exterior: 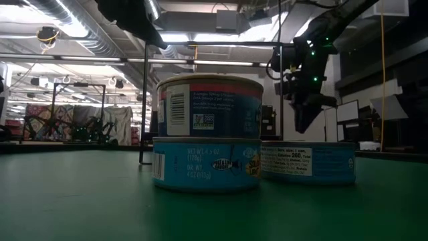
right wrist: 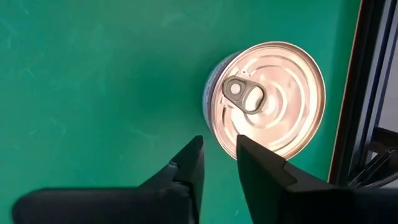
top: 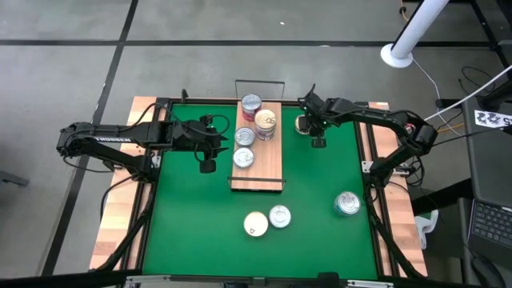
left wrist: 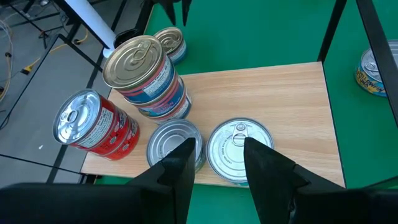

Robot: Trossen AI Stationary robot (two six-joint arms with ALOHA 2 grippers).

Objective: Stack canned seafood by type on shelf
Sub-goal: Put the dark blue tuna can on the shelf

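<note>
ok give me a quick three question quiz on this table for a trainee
1. True or false: the red can stands on the wooden shelf.
2. Which gripper hangs over a lone silver can on the green mat? A) left gripper B) right gripper
3. How many cans lie on the mat nearer the front edge than the shelf?

Key:
1. True.
2. B. The right gripper is above it with jaws slightly apart, holding nothing; the left gripper hangs open beside the shelf.
3. Four.
</note>
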